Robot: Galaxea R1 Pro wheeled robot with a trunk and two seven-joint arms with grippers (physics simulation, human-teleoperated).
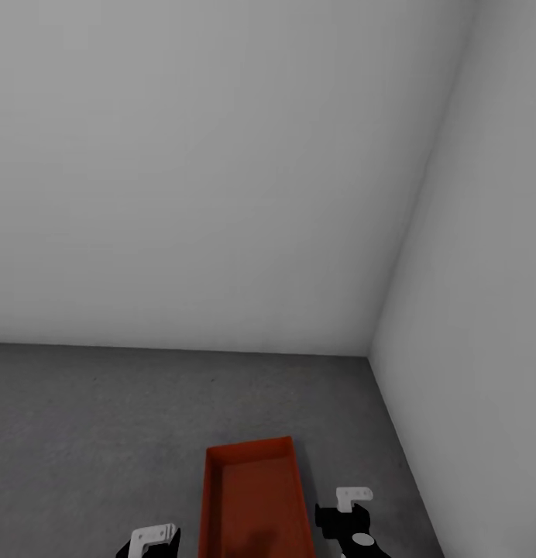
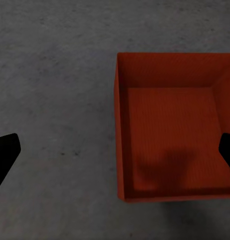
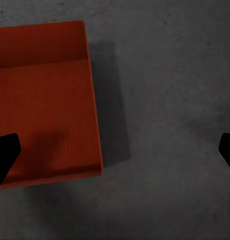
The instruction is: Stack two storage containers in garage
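One red container [image 1: 256, 496] sits on the garage floor [image 1: 105, 418] near the corner. Left gripper [image 2: 115, 155] and right gripper [image 3: 115, 155] are both wide open, holding nothing. I'd grab opposite walls evenly.

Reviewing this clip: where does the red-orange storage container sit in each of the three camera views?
Head view: storage container at bottom centre, on the floor between both arms.
Left wrist view: container fills the picture's right half.
Right wrist view: container in the upper left.
Shared landmark: the speckled grey concrete floor around it.
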